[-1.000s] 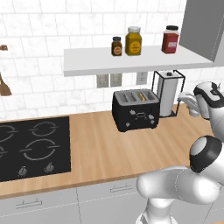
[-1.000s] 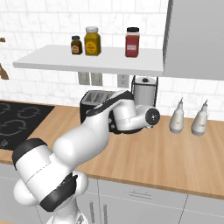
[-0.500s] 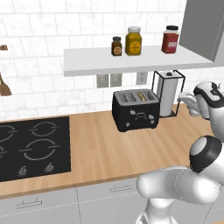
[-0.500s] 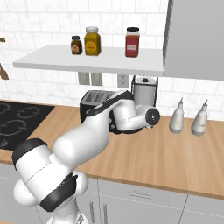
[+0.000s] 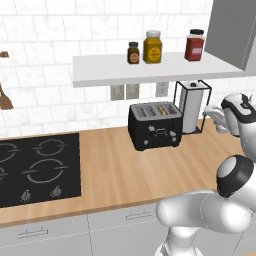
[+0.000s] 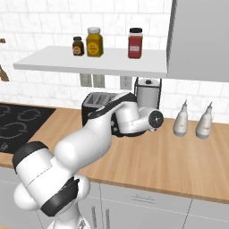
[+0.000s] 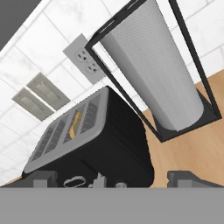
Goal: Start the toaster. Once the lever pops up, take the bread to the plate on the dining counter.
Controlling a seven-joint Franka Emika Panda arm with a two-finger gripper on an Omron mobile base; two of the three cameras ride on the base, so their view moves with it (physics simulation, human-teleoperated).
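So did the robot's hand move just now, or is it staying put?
No. In the left base view the hand sits at the same spot beside the paper towel roll, right of the toaster, as before.

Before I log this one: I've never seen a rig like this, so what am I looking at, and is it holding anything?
It is a rendered kitchen with a white robot arm on a driving base. Two pictures come from cameras on the base, behind the arm to its left and right; the third looks along the gripper, whose open fingers hold nothing. On the wooden worktop stands the black toaster, with the bread sitting in a slot. A paper towel roll in a wire holder is beside it, a black hob lies to the left, and two pale bottles stand to the right. Three jars sit on the shelf above.
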